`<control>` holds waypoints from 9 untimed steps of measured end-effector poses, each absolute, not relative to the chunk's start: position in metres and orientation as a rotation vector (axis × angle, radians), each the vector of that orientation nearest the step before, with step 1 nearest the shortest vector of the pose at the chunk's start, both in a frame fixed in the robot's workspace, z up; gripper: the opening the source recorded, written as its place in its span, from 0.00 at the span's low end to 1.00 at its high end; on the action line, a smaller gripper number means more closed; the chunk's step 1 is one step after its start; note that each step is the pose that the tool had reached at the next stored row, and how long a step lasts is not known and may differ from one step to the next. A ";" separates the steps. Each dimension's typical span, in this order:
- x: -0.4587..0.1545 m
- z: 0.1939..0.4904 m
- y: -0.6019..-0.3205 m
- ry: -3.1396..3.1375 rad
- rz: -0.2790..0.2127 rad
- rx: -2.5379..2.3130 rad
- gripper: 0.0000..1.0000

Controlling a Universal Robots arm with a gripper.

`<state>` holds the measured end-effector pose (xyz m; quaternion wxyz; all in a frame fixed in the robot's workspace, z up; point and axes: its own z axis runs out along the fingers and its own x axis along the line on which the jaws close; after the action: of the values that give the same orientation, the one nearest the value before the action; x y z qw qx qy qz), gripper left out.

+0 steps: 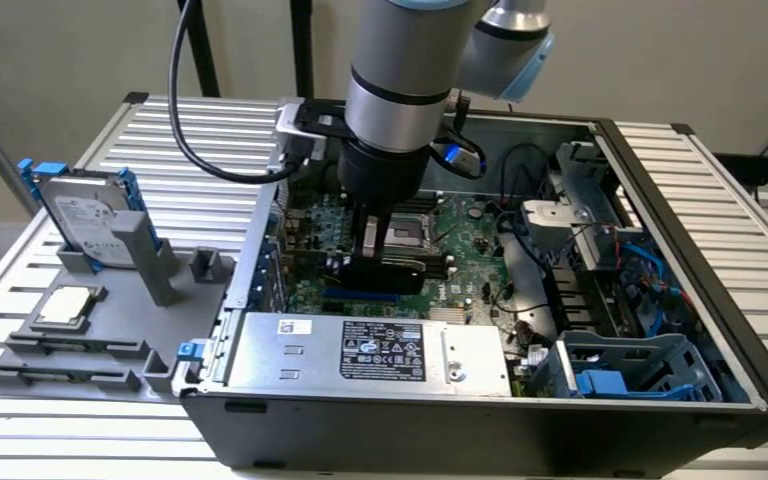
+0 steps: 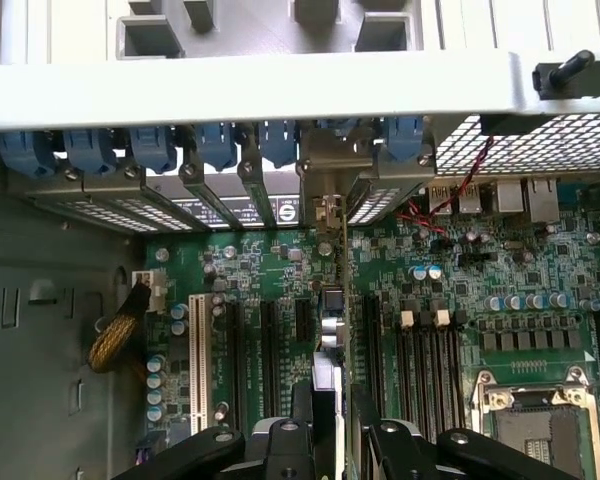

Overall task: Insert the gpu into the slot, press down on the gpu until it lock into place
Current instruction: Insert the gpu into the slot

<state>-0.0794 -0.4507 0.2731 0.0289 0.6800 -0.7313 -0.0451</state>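
Reaching down into the open computer case (image 1: pixel 491 435), the claw (image 1: pixel 379 250) is clenched on the gpu (image 1: pixel 395 272). The card stands on edge over the green motherboard (image 1: pixel 475 245), right at the blue slot (image 1: pixel 357 297). In the wrist view, the gpu (image 2: pixel 326 335) lies edge-on between the fingers (image 2: pixel 302 425). Whether it is seated I cannot tell.

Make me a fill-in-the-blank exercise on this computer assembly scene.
1. The gripper is clamped on the black ____.
2. The slot just below that card is ____ in colour.
3. The hard drive stands in a grey fixture at the exterior view's ____.
Missing words: gpu; blue; left.
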 end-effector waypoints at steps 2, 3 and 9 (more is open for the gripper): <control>-0.079 0.273 -0.451 -2.256 -0.139 2.098 0.26; -0.079 0.273 -0.451 -2.256 -0.139 2.098 0.26; -0.079 0.272 -0.451 -2.254 -0.139 2.100 0.26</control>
<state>-0.0792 -0.4506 0.2724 0.0289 0.6808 -0.7305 -0.0452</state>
